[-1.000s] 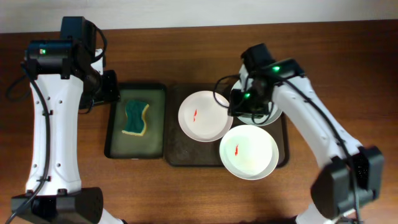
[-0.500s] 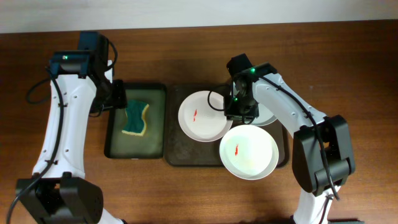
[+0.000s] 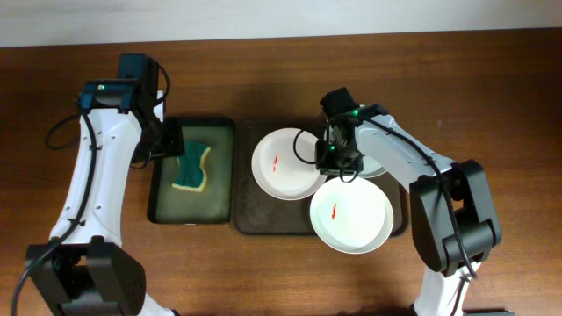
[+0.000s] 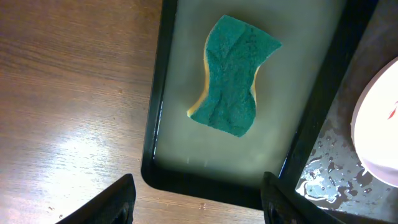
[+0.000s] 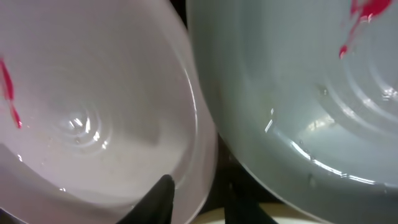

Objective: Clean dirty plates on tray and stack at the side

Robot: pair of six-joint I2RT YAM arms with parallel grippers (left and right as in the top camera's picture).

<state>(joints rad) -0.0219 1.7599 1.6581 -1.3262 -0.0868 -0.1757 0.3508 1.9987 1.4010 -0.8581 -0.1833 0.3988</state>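
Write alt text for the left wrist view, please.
A green sponge lies in a small dark tray on a wooden table; the left gripper, open, shows at the bottom edge. A white plate peeks in at right.

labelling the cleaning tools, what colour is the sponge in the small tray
The sponge is teal green with a yellow edge, clearest in the left wrist view.
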